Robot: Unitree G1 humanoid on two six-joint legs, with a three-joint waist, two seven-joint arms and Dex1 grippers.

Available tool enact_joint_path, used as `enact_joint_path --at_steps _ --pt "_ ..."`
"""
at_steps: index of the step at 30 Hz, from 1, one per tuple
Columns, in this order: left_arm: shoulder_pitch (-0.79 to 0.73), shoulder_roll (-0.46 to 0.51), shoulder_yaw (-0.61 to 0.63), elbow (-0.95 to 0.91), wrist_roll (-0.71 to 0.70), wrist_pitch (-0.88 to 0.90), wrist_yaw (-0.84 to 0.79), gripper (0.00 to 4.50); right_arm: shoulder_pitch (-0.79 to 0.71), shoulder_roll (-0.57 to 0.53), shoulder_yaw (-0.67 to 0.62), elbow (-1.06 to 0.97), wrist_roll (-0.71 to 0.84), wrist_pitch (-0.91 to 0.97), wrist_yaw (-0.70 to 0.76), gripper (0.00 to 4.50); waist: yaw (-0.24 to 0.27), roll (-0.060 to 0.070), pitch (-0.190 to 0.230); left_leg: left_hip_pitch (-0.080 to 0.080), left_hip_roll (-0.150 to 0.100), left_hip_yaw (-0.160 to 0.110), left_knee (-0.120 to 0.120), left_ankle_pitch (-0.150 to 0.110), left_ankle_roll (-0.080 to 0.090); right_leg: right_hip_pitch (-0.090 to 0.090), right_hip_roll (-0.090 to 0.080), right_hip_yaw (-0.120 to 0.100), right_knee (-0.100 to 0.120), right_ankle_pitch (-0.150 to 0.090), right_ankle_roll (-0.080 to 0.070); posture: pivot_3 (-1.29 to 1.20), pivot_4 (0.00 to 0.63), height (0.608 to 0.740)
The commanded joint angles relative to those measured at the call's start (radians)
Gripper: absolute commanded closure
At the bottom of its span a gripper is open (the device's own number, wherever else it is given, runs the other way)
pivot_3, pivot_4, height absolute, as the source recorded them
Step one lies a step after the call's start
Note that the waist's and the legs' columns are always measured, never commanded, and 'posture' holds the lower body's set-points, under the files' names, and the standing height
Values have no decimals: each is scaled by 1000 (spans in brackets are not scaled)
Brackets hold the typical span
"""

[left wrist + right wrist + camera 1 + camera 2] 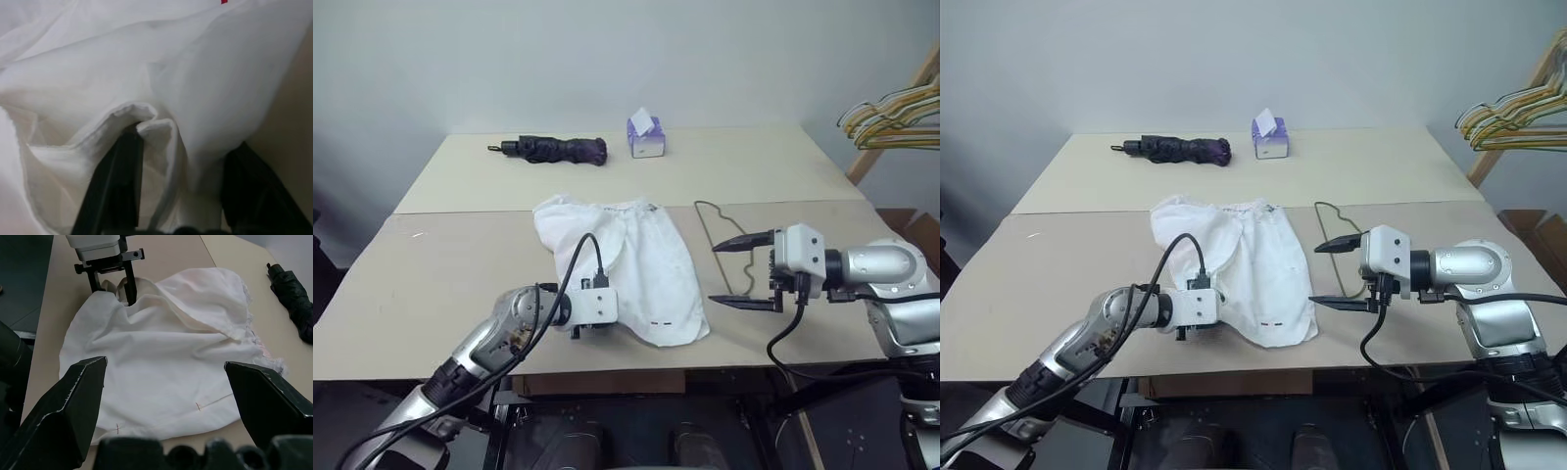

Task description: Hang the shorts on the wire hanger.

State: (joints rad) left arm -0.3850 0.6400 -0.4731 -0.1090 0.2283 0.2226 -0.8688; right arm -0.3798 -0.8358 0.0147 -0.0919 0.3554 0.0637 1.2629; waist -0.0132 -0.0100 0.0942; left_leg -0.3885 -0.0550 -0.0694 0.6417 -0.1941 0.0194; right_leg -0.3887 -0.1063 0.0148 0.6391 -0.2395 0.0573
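From the head views, the shorts (pixel 626 264) lie spread flat on the near part of the desk (pixel 431 284), with two tiny marks near the hem closest to the robot. The wire hanger (pixel 717 235) rests on the desk just beside the shorts, on the robot's right. The left gripper (pixel 590 328) sits low at the near left edge of the shorts. The right gripper (pixel 744 274) hovers above the hanger, fingers spread wide and holding nothing. Farther back lie a folded umbrella (pixel 558 149) and a tissue box (pixel 646 137); a cluster of coloured hangers (pixel 891 117) hangs at the right.

In the left wrist view, the two black fingers (pixel 117 181) close on a raised fold of the white fabric, still loose between them.

In the right wrist view, the open fingers (pixel 73 401) frame the shorts, and the left gripper closes on the far hem.
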Motion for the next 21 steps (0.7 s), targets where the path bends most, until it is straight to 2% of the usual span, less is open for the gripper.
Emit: enact_joint_path --at_steps 1,3,6,13,17,21 --pt "-28 -4 47 65 21 -22 42 3932 -20 -4 -16 -38 9 9 -8 0 -1 0 0 0 0 0 0 0 0 0 0 0 0 0 0 -88 41 740" --pt "-37 -1 72 103 20 -34 60 4466 -21 -1 -15 -40 10 10 -10 0 -6 0 0 0 0 0 0 0 0 -1 0 0 0 0 0 -87 42 740" --pt "-49 29 116 172 26 -83 96 4466 -23 1 -15 -38 10 11 -11 0 -10 0 0 0 0 0 0 0 0 -1 0 0 1 0 0 -86 44 740" --pt "9 232 270 304 18 -182 116 4466 0 6 -17 -60 12 15 -19 0 -27 0 0 -1 0 0 0 0 0 -3 0 0 1 0 0 -80 46 740" --pt "15 332 336 442 48 -254 175 4466 9 11 -15 -65 14 16 -21 0 -27 0 0 -1 0 -1 0 0 0 -4 0 0 1 0 0 -69 49 740" --pt "58 382 388 414 -21 -256 83 3527 4 19 -6 -62 14 16 -17 0 -24 0 0 -2 0 -1 0 0 0 -5 -1 0 1 0 0 -55 57 740"
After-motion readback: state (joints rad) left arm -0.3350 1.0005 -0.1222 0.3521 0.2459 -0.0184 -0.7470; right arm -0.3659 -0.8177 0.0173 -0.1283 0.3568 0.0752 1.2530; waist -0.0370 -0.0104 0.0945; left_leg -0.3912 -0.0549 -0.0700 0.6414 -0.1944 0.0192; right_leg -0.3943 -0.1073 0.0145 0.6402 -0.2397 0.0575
